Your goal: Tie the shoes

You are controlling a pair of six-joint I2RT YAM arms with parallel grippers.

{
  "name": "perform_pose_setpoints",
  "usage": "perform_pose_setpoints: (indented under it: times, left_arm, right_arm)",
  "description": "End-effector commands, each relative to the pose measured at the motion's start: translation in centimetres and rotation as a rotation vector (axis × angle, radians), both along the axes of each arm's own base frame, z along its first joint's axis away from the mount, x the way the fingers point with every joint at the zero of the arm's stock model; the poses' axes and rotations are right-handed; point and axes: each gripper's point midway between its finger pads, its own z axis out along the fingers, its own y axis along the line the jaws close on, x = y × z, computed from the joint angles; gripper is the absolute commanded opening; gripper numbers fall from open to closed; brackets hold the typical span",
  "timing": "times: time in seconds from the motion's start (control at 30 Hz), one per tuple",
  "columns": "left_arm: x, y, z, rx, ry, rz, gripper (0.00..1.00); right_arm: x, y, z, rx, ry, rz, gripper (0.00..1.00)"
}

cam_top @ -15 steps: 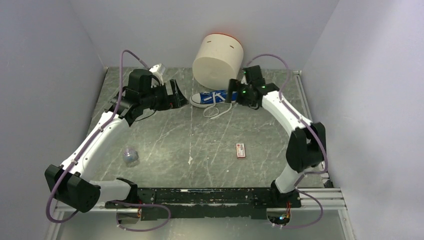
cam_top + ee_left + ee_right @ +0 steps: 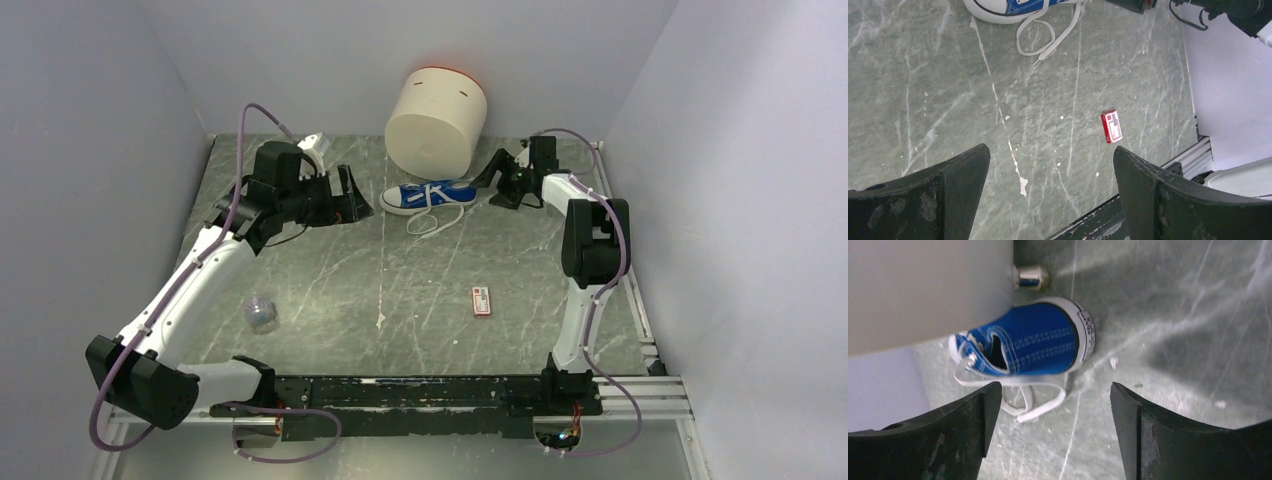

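Note:
The shoe is a small blue sneaker with a white sole, standing upright at the back of the table, toe to the left. Its white laces trail loose in front of it. My left gripper hangs open just left of the toe, with only bare table between its fingers. The toe and a lace loop show at the top of the left wrist view. My right gripper stands open to the right of the heel, apart from it. The right wrist view has the shoe beyond the open fingers.
A large white cylindrical tub stands right behind the shoe. A red-and-white packet lies on the marbled table in the middle right. A small clear object sits at the front left. Side walls close in the table.
The right arm has lowered its gripper toward the table beside the shoe's heel. The left arm and the shoe have stayed put.

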Motion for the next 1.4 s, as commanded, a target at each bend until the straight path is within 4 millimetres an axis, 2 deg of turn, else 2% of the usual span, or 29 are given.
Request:
perform_pose_setpoints:
  times: [0.0, 0.03, 0.13, 0.3, 0.33, 0.43, 0.5, 0.67, 0.7, 0.73, 0.77, 0.8, 0.83, 0.87, 0.93, 1.0, 1.13, 1.2, 1.3, 1.37]
  left_arm:
    - [0.2, 0.0, 0.6, 0.037, -0.026, -0.031, 0.98]
    - [0.4, -0.1, 0.4, 0.042, -0.023, -0.036, 0.98]
    - [0.9, -0.4, -0.1, 0.053, -0.009, -0.050, 0.98]
    - [1.8, -0.9, -0.3, 0.074, 0.001, -0.080, 0.98]
    - [1.9, -0.9, -0.3, 0.081, -0.004, -0.088, 0.98]
    - [2.1, -0.8, -0.4, 0.102, -0.007, -0.098, 0.98]
    - [2.0, -0.9, -0.7, 0.107, 0.000, -0.109, 0.98]
    - [1.2, -1.3, -1.4, 0.081, 0.021, -0.135, 0.98]
    - [1.0, -1.3, -1.5, 0.077, 0.025, -0.137, 0.98]
    - [0.9, -1.3, -1.7, 0.077, 0.030, -0.140, 0.98]
    - [0.7, -1.2, -1.8, 0.078, 0.033, -0.142, 0.98]
    - [0.5, -1.2, -1.9, 0.077, 0.040, -0.144, 0.98]
    - [0.3, -1.2, -2.1, 0.075, 0.045, -0.149, 0.98]
    - [0.2, -1.3, -2.1, 0.068, 0.044, -0.155, 0.98]
    - [-0.2, -1.5, -2.2, 0.052, 0.052, -0.169, 0.98]
    - [-0.6, -1.7, -2.2, 0.040, 0.058, -0.182, 0.98]
    - [-0.9, -1.6, -1.5, 0.034, 0.043, -0.192, 0.98]
    - [-1.0, -1.4, -1.4, 0.047, 0.034, -0.192, 0.98]
    - [-1.1, -0.9, -1.4, 0.074, 0.031, -0.186, 0.98]
    - [-1.2, -0.7, -1.4, 0.083, 0.029, -0.186, 0.98]
  right_arm:
    - [3.0, -0.6, 0.8, 0.123, -0.084, 0.007, 0.80]
    - [3.5, -1.0, 0.6, 0.139, -0.089, 0.008, 0.75]
    - [4.1, -0.3, 0.3, 0.190, -0.095, 0.045, 0.71]
    - [2.8, 2.1, 0.7, 0.287, -0.149, 0.165, 0.70]
    - [1.7, 3.6, 0.5, 0.293, -0.145, 0.204, 0.71]
    - [-1.4, 5.6, 0.2, 0.315, -0.124, 0.256, 0.71]
    - [-3.8, 6.9, 1.1, 0.321, -0.124, 0.283, 0.70]
    - [-11.4, 11.4, 3.4, 0.285, -0.074, 0.366, 0.71]
    - [-12.5, 11.6, 3.8, 0.257, -0.070, 0.366, 0.72]
    - [-13.0, 10.8, 3.9, 0.207, -0.052, 0.320, 0.74]
    - [-13.1, 9.2, 3.7, 0.167, -0.023, 0.242, 0.77]
    - [-12.8, 7.3, 3.7, 0.172, -0.008, 0.169, 0.81]
    - [-11.9, 4.9, 4.2, 0.220, -0.019, 0.092, 0.82]
    - [-11.1, 3.3, 4.7, 0.270, -0.046, 0.041, 0.83]
    - [-8.7, 0.7, 5.2, 0.305, -0.078, -0.017, 0.84]
    - [-6.1, -0.6, 5.2, 0.259, -0.096, -0.026, 0.84]
    - [-0.5, -1.9, 4.5, 0.201, -0.137, -0.048, 0.87]
    - [1.8, -1.9, 2.8, 0.239, -0.101, -0.064, 0.85]
    - [4.5, -1.7, 1.3, 0.287, -0.087, -0.070, 0.74]
    - [5.6, -1.5, 0.1, 0.310, -0.072, -0.077, 0.61]
